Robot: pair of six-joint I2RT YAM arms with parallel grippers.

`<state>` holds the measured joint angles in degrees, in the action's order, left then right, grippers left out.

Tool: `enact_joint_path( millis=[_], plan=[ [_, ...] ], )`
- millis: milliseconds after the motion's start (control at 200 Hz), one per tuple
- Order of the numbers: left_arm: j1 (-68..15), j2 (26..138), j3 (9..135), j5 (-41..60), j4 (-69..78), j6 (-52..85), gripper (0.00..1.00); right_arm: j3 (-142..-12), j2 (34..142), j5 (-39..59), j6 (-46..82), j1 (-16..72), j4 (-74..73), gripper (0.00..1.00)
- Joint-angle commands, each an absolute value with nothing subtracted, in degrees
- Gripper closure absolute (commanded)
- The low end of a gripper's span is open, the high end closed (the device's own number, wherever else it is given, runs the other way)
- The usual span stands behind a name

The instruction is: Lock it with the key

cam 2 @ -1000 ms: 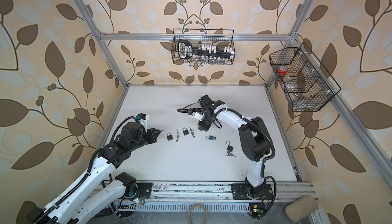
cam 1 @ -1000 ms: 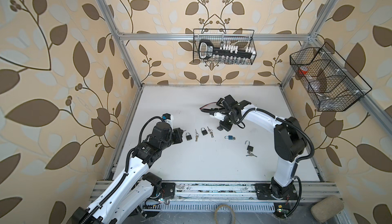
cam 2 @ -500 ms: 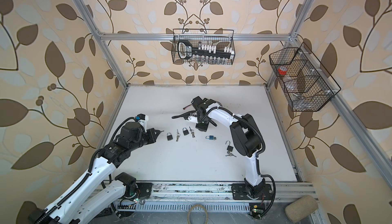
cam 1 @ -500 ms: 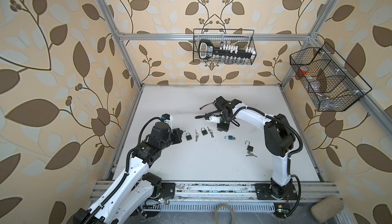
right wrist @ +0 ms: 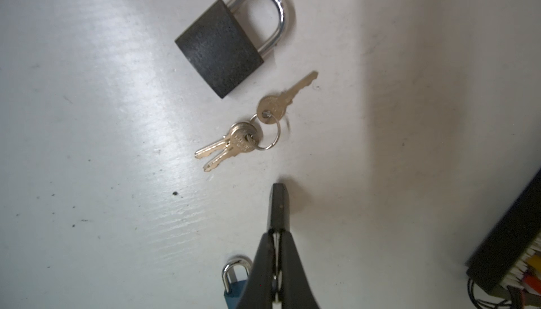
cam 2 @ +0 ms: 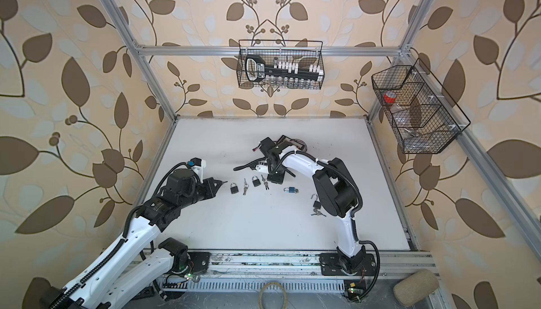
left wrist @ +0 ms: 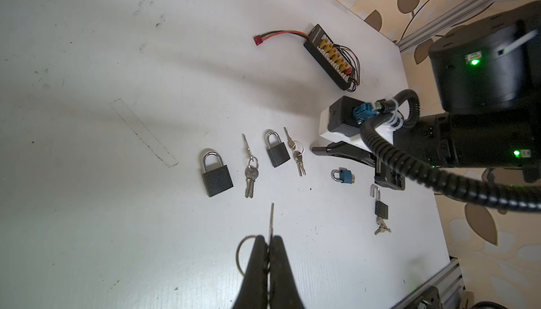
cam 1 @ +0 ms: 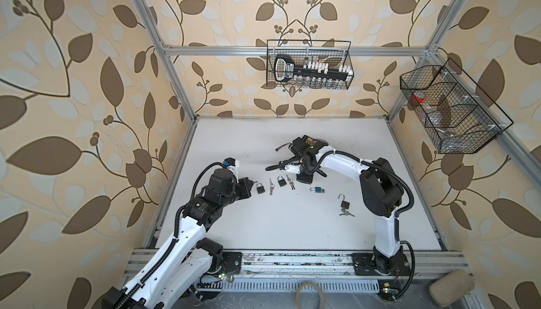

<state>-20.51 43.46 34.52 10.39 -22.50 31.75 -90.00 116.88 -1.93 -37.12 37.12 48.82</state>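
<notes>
Swinging inward, the right tool [right wrist: 278, 196] has come down closed beside a key bunch [right wrist: 243, 135] and the middle padlock [right wrist: 219, 47]. The left tool [left wrist: 269, 238] pinches a key [left wrist: 272, 219], its blade pointing toward the shut end padlock [left wrist: 216, 175] on the bench [left wrist: 87, 88]. A blue padlock [left wrist: 345, 175] and an open padlock [left wrist: 380, 206] lie farther along.

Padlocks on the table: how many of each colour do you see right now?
Black padlocks: 3
Blue padlock: 1
Total: 4
</notes>
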Motion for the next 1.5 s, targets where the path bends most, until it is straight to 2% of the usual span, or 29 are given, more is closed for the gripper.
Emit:
enact_joint_path(
  millis=[0, 35, 140, 270, 550, 765, 1500],
  plan=[
    [-19.78, 42.54, 34.60, 11.16, -21.28, 31.60, 1.00, -89.28, 118.26, -1.07, -37.97, 37.36, 49.57, 0.87],
    [-19.78, 42.54, 34.61, 11.11, -21.31, 31.61, 1.00, -89.34, 118.29, -1.02, -37.82, 37.38, 49.57, 0.86],
    [-19.69, 42.45, 34.37, 11.29, -21.25, 31.67, 1.00, -89.48, 117.88, -0.15, -37.21, 37.42, 49.33, 0.72],
    [-19.69, 42.44, 34.29, 11.37, -21.18, 31.70, 1.00, -88.34, 116.06, 0.91, -36.21, 37.19, 48.19, 0.66],
    [-19.51, 42.98, 34.48, 11.77, -20.80, 31.65, 1.00, -84.83, 113.03, -0.83, -33.46, 35.64, 47.55, 0.66],
    [-19.42, 43.51, 34.71, 12.28, -20.32, 31.55, 1.00, -83.77, 110.59, 1.55, -32.09, 34.28, 44.65, 0.67],
    [-19.34, 43.09, 33.93, 12.12, -20.65, 31.88, 1.00, -83.61, 112.35, 1.56, -27.27, 32.14, 39.27, 0.67]
  ],
)
